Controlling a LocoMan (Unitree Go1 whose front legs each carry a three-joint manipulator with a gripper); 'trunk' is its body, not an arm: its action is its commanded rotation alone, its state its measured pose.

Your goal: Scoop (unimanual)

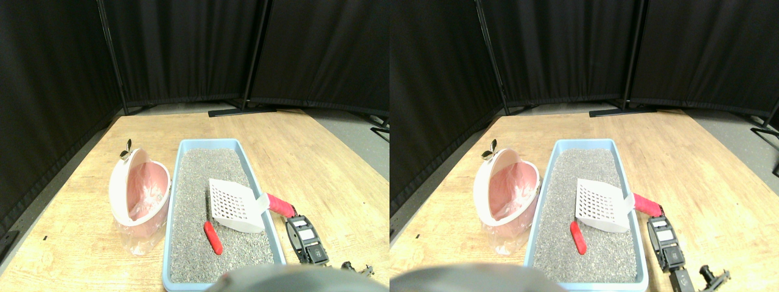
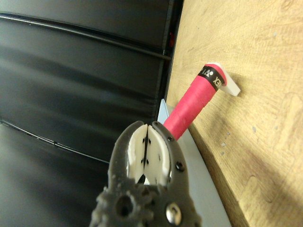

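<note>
A white slotted scoop lies on the grey litter in the light blue tray. Its red wrapped handle sticks out over the tray's right rim. A small red piece rests on the litter just left of the scoop. My right gripper sits outside the tray, right in front of the handle's end. In the wrist view the gripper is shut, its white pads pressed together with nothing between them. The red handle runs on just beyond the tips, and I cannot tell if they touch it.
A pink and white bin with a clear plastic liner stands tilted against the tray's left side. A small metal clip sits on its top rim. Black curtains on stands close off the wooden floor at the back and left.
</note>
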